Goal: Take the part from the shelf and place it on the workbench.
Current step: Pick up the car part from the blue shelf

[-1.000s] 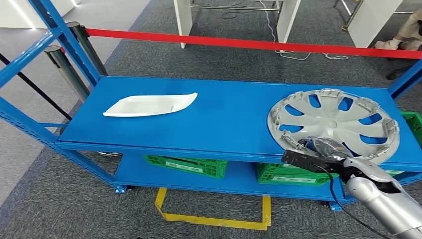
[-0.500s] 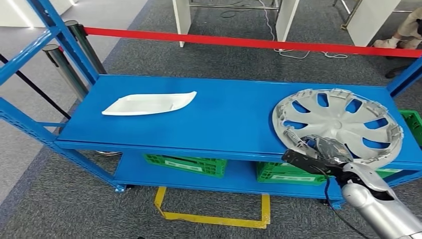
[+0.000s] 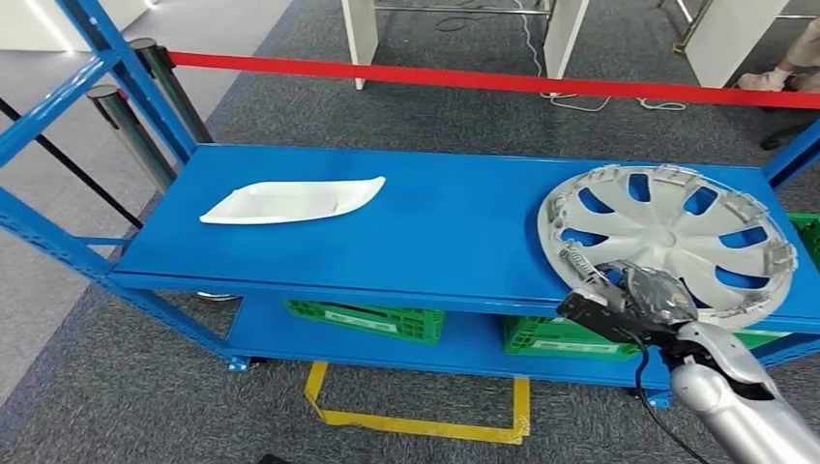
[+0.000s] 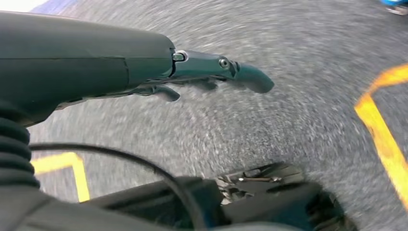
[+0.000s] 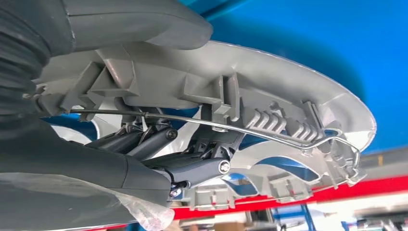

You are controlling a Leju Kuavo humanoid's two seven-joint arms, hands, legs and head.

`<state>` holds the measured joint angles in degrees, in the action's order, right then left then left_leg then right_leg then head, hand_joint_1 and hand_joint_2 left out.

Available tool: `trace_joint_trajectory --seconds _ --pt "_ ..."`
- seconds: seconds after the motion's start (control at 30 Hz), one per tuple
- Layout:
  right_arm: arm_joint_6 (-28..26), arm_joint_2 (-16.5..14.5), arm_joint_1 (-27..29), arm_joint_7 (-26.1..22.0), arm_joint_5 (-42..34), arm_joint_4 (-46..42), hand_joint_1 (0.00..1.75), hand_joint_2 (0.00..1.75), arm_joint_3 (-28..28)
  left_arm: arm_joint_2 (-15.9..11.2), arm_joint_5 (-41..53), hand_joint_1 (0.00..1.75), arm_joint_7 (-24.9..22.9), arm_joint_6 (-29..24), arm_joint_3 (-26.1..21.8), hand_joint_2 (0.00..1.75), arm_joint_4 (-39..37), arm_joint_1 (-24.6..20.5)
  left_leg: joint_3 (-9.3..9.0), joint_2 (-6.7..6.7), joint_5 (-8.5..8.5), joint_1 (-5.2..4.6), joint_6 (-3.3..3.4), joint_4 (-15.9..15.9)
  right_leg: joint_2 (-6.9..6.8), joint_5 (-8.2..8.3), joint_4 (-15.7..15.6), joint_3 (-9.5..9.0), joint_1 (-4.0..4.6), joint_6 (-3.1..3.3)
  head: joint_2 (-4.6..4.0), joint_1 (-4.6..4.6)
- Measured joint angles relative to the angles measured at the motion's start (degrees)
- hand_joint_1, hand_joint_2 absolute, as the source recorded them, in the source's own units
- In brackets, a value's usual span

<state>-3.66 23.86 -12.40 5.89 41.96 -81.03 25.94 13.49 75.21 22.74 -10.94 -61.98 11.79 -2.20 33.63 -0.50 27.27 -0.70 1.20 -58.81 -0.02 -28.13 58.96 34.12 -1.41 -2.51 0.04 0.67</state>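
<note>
A silver hubcap [image 3: 667, 237] is at the right end of the blue shelf's top deck [image 3: 445, 232], its near rim past the deck's front edge. My right hand [image 3: 643, 295] grips that near rim from the front. In the right wrist view the thumb [image 5: 134, 21] lies on one face of the hubcap [image 5: 269, 96] and the dark fingers [image 5: 192, 168] hook into its ribbed inner side. A white curved part [image 3: 290, 201] lies flat at the deck's left. My left hand [image 4: 202, 77] hangs over grey floor with its fingers straight and nothing in it.
Blue uprights [image 3: 106, 48] frame the shelf's left end and another stands at its right [image 3: 788, 155]. Green crates [image 3: 372, 322] sit on the lower deck. A red barrier tape [image 3: 483, 82] runs behind the shelf. Yellow floor tape [image 3: 416, 425] marks the carpet in front.
The hubcap has shifted to the right and slightly up with my right hand holding its rim. The white part has stayed where it was.
</note>
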Motion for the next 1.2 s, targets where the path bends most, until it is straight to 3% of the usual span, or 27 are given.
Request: trace_joint_trajectory --seconds 0.07,0.13,0.2,0.27,0.33,0.4,0.43,0.47,0.6,0.67,0.73,0.77,0.8,0.87,0.93,0.97,1.1,1.13,1.2 --pt "-1.02 -0.03 1.6 -0.46 0.74 -1.63 1.75 1.75 -1.27 -0.28 -1.33 0.0 -0.25 -0.69 -1.45 1.75 0.08 0.15 0.1 0.03 0.49 0.08 -0.45 -0.49 -0.04 -0.04 0.12 -0.08 -0.05 0.57 0.01 -0.07" --pt "-1.77 -0.04 2.82 -1.18 1.34 -3.29 1.75 1.75 -2.65 -0.62 -1.37 0.0 -0.79 -1.35 -2.21 1.75 0.19 0.19 1.35 0.11 2.57 0.2 -1.1 -3.7 -0.09 -0.1 0.05 -0.32 -0.19 1.17 0.0 -0.29" --pt "-2.54 -0.06 3.59 -2.06 1.77 -4.66 1.75 1.75 -3.79 -0.91 -1.14 0.0 -1.22 -1.52 -2.73 1.75 0.22 0.13 4.76 0.17 5.84 0.32 -1.49 -11.08 -0.09 -0.23 0.06 -0.46 -0.1 1.55 -0.01 -0.49" --pt "-2.95 -0.08 3.94 -2.66 2.01 -5.48 1.75 1.75 -4.44 -1.11 -0.84 0.0 -1.53 -1.52 -3.08 1.75 0.24 0.16 7.6 0.18 6.99 0.34 -1.37 -16.41 -0.02 -0.38 0.06 -0.63 0.11 1.78 -0.01 -0.49" --pt "-3.0 -0.09 4.03 -2.87 2.05 -5.9 1.75 1.75 -4.96 -1.28 -0.54 0.0 -1.9 -1.52 -3.25 1.75 0.25 0.16 6.94 0.17 4.16 0.18 -0.72 -13.95 0.06 -0.52 0.06 -0.92 0.35 1.95 -0.01 -0.47" --pt "-2.96 -0.09 4.03 -2.93 2.01 -6.12 1.75 1.75 -5.53 -1.5 -0.35 0.0 -2.18 -1.51 -3.34 1.75 0.25 0.08 3.84 0.16 0.16 -0.35 0.33 -6.48 0.1 -0.7 0.06 -1.15 0.55 1.94 -0.01 -0.45" --pt "-2.94 -0.1 4.03 -2.94 1.99 -6.18 1.75 1.75 -5.76 -1.59 -0.27 0.0 -2.25 -1.51 -3.37 1.75 0.26 0.05 2.54 0.16 -0.87 -0.6 0.73 -3.42 0.12 -0.78 0.09 -1.13 0.63 1.85 -0.01 -0.43" --pt "-2.93 -0.1 4.03 -2.94 1.98 -6.21 1.75 1.75 -5.94 -1.68 -0.18 0.0 -2.28 -1.5 -3.39 1.75 0.26 0.02 1.66 0.17 -1.34 -0.82 1.03 -1.28 0.12 -0.81 0.09 -1.05 0.67 1.7 -0.01 -0.41" --pt "-2.95 -0.1 3.91 -3.09 2.24 -6.45 1.75 1.75 -6.26 -1.78 0.05 0.0 -2.33 -1.49 -3.42 1.75 0.27 -0.03 1.02 0.2 -1.49 -0.56 1.41 0.73 0.01 -1.51 0.47 -0.5 0.66 0.74 0.01 -0.35" --pt "-3.04 -0.1 3.56 -3.33 2.64 -6.5 1.75 1.75 -6.48 -1.83 0.16 0.0 -2.43 -1.47 -3.42 1.75 0.28 -0.12 0.71 0.24 -1.86 -0.26 1.61 1.45 0.0 -4.24 4.81 1.63 0.63 0.39 -0.01 -0.22" --pt "-3.37 -0.1 3.14 -4.06 3.05 -6.51 1.75 1.75 -6.57 -1.9 0.29 0.0 -2.61 -1.37 -3.43 1.75 0.29 -0.16 0.74 0.24 -1.86 -0.25 1.69 1.45 0.01 -7.2 11.94 5.04 0.59 0.05 -0.02 -0.16" --pt "-3.63 -0.1 2.9 -4.68 3.26 -6.52 1.75 1.75 -6.59 -1.9 0.42 0.0 -2.7 -1.28 -3.44 1.75 0.29 -0.16 0.72 0.24 -1.84 -0.23 1.68 1.42 0.0 -7.6 14.31 6.27 0.51 -0.17 -0.01 -0.17" --pt "-3.93 -0.1 2.51 -5.46 3.53 -6.55 1.75 1.75 -6.56 -1.91 0.55 0.0 -2.77 -1.17 -3.44 1.75 0.29 -0.17 0.68 0.24 -1.8 -0.17 1.62 1.38 -0.02 -6.87 14.61 6.58 0.4 -0.41 -0.01 -0.16" --pt "-4.58 -0.11 1.2 -7.31 4.22 -6.61 1.75 1.75 -6.42 -1.92 0.86 0.0 -2.89 -0.94 -3.44 1.75 0.29 -0.23 0.62 0.24 -1.55 0.08 1.25 1.04 -0.1 -2.97 9.12 4.22 -0.05 -0.95 0.0 -0.16" --pt "-5.23 -0.2 -0.41 -8.8 4.79 -6.68 1.75 1.75 -6.14 -2.07 1.12 0.0 -3.04 -0.77 -3.43 1.75 0.32 -0.42 0.92 0.18 -1.13 0.06 0.56 0.23 -0.06 -0.59 2.61 0.97 -0.24 -1.16 0.0 -0.03" --pt "-5.51 -0.28 -1.09 -9.24 4.98 -6.73 1.75 1.75 -5.98 -2.16 1.2 0.0 -3.1 -0.72 -3.43 1.75 0.34 -0.51 1.14 0.14 -1.02 -0.01 0.25 -0.17 0.0 -0.39 1.03 0.13 -0.25 -0.93 0.01 -0.02" --pt "-5.96 -0.54 -2.91 -10.13 5.39 -6.86 1.75 1.75 -5.33 -2.38 1.36 0.0 -3.27 -0.64 -3.44 1.75 0.37 -0.52 1.72 0.09 -0.37 0.02 -0.54 -1.41 0.11 -0.52 0.74 -0.19 -0.1 0.73 0.0 -0.21" --pt "-5.96 -0.58 -3.42 -10.37 5.45 -6.86 1.75 1.75 -5.19 -2.43 1.41 0.0 -3.34 -0.68 -3.44 1.75 0.38 -0.56 2.35 0.11 0.71 0.09 -0.83 -3.03 0.1 -0.48 0.7 -0.23 -0.15 1.08 0.0 -0.27" --pt "-5.94 -0.73 -4.5 -10.81 5.48 -6.84 1.75 1.75 -4.85 -2.45 1.59 0.0 -3.62 -0.97 -3.44 1.75 0.38 -0.73 5.07 0.14 4.11 0.19 -1.33 -9.42 0.08 -0.48 0.67 -0.25 -0.12 1.57 0.0 -0.44"
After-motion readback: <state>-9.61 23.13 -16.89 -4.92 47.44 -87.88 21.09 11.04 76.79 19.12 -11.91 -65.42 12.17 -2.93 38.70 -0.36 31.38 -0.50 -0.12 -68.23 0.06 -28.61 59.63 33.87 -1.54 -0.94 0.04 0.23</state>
